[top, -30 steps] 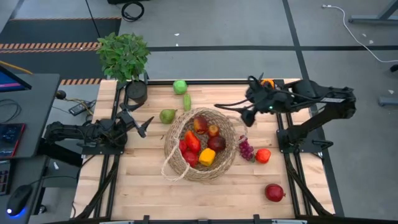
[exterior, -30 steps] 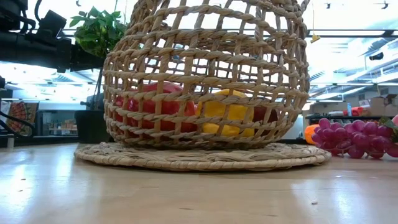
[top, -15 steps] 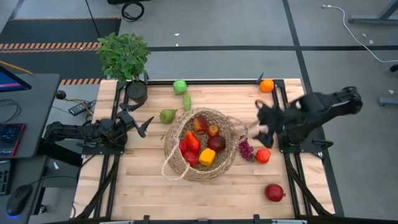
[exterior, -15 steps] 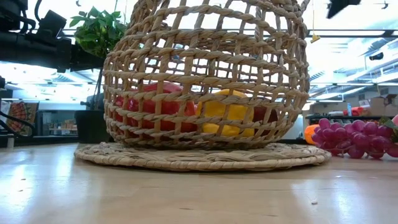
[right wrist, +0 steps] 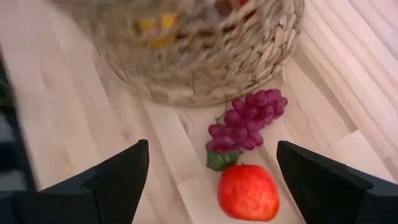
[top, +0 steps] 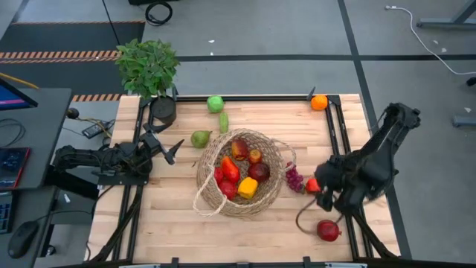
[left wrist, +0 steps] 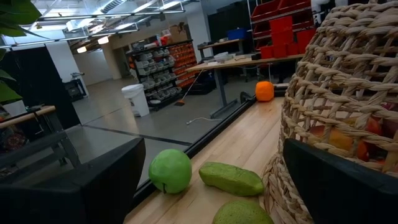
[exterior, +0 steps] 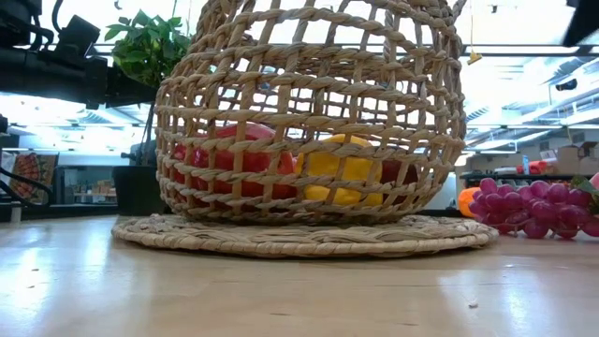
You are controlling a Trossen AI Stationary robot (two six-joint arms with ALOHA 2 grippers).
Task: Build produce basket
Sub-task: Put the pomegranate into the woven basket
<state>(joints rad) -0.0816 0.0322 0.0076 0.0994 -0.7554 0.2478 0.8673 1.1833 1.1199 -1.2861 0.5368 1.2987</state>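
Observation:
The wicker basket (top: pixel 239 173) stands at the table's middle, with red, orange and yellow produce (top: pixel 238 175) inside. A purple grape bunch (top: pixel 294 179) and a red-orange fruit (top: pixel 313 185) lie on the table just right of it. My right gripper (top: pixel 321 195) hovers open above them, slanting down. Its wrist view shows the grapes (right wrist: pixel 245 121) and the red fruit (right wrist: pixel 249 191) between its spread fingers, untouched. My left gripper (top: pixel 167 145) waits open at the table's left, level, facing the basket (left wrist: pixel 342 93).
A green apple (top: pixel 215 103), a green vegetable (top: pixel 224 121) and a pear (top: pixel 200 138) lie far left of the basket. An orange (top: pixel 319 103) sits at the far right corner, a dark red fruit (top: pixel 328 230) near right. A potted plant (top: pixel 149 67) stands far left.
My right gripper has swung from above the basket's far right rim toward the table's near right side. It has come down and its wrist has turned, so it now hangs over the grapes and the red-orange fruit. Nothing on the table has moved.

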